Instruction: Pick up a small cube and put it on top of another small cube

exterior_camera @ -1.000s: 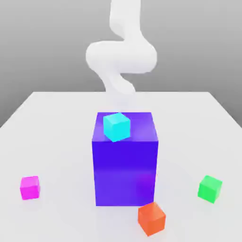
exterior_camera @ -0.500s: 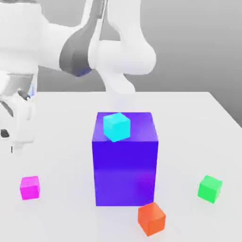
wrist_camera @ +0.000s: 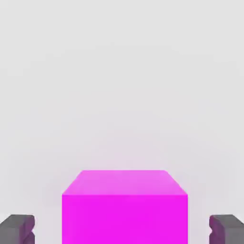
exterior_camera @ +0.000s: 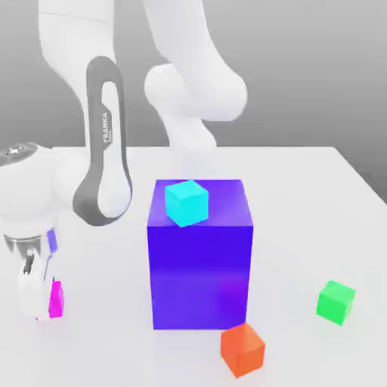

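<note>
- White, matte tabletop is carrying everything, and a plain grey backdrop is rising behind its far edge.
- Standing mid-table is the big blue-purple block, with a cyan cube sitting on its top face.
- An orange-red cube is lying near the block's front corner, and a green cube is sitting well apart toward the exterior view's right.
- Down at the exterior view's left, the gripper is pointing at the table around the small magenta cube.
- Seen from the hand view, the magenta cube is sitting between the two dark fingertips, which are standing just off its sides with thin gaps, so the jaws are not yet clamping it.
- That cube is resting on the table.
</note>
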